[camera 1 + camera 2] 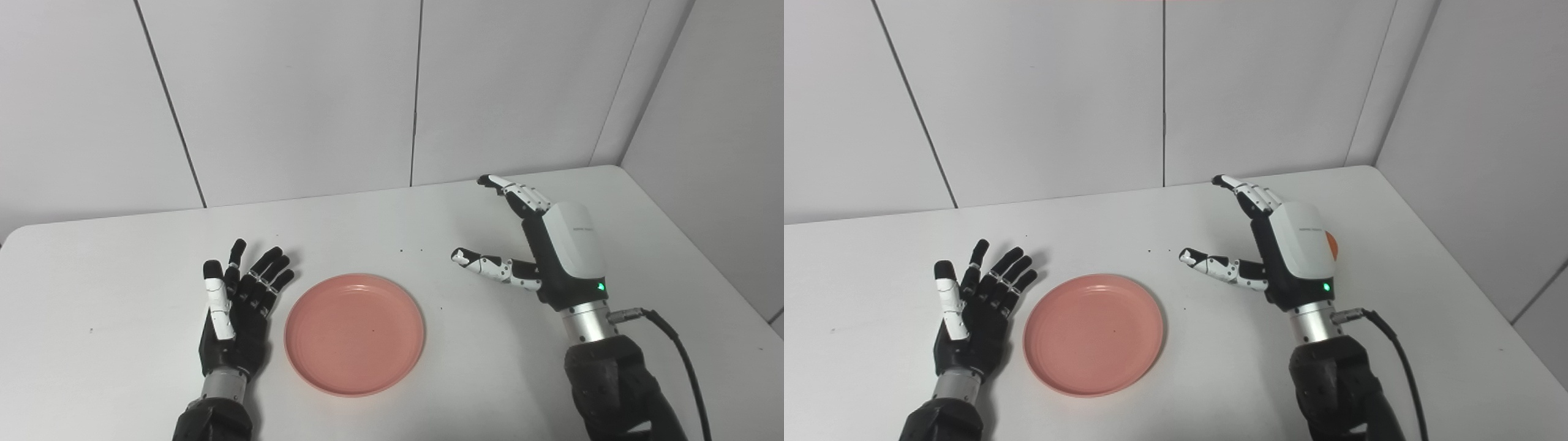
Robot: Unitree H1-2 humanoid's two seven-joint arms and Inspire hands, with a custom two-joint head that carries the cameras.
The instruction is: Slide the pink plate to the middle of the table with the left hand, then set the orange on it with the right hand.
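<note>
The pink plate lies flat on the white table, near the middle and toward the front edge. Just left of it rests my left hand, open, palm up, fingers spread, a small gap between it and the plate's rim. To the right of the plate my right hand is raised on edge and open, thumb pointing toward the plate, holding nothing. The orange shows only as a sliver behind the right hand in the right eye view; in the left eye view the hand hides it.
The white table runs back to a grey panelled wall, with its right corner near another wall. A black cable trails from the right wrist.
</note>
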